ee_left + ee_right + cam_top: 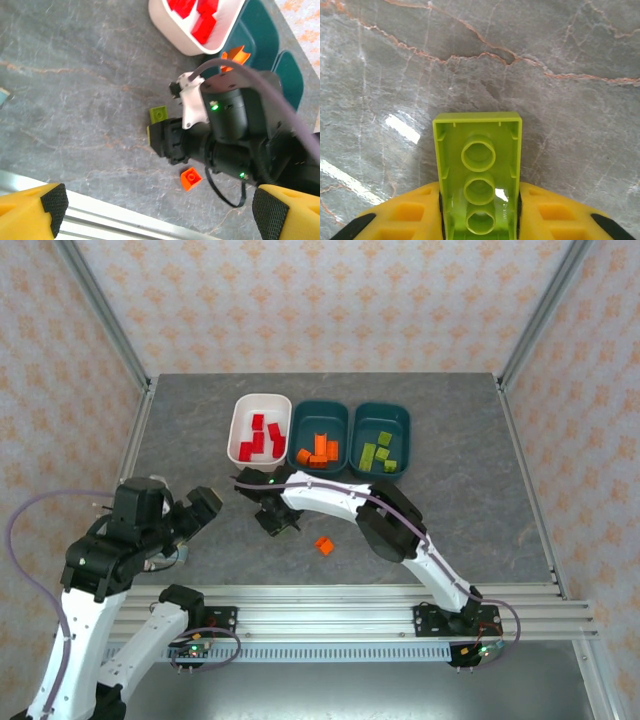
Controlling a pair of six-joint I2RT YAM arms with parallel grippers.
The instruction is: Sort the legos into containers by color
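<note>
1. Grey stone-look table (200,430) lies under everything, with the two arms fixed at its near edge.
2. The right arm (340,500) reaches across to the middle of the table, in front of the tubs. The right gripper (479,220) is closed tight on a lime green brick (477,165). One yellow finger presses on each long side. The brick's hollow bottom faces the wrist camera and its far end sticks out past the fingers. I cannot tell if the brick touches the table.
3. The left arm (90,580) is bent over the left side of the table. The left gripper (162,209) is spread wide, with nothing in it, and it points toward the right gripper.
4. Three tubs sit side by side, touching, at the far middle of the table.
   - The white tub (240,425) is on the left and has red bricks (262,438) in it.
   - The middle teal tub (300,415) has orange bricks (322,450) in it.
   - The end teal tub (403,420) has lime green bricks (377,453) in it.
5. One loose orange brick (324,545) lies on the table near the right gripper, on the side closer to the arm bases.
6. A small lime green piece (158,114) shows just beside the right gripper's tip in the left wrist view. I cannot tell if it is the same brick.
</note>
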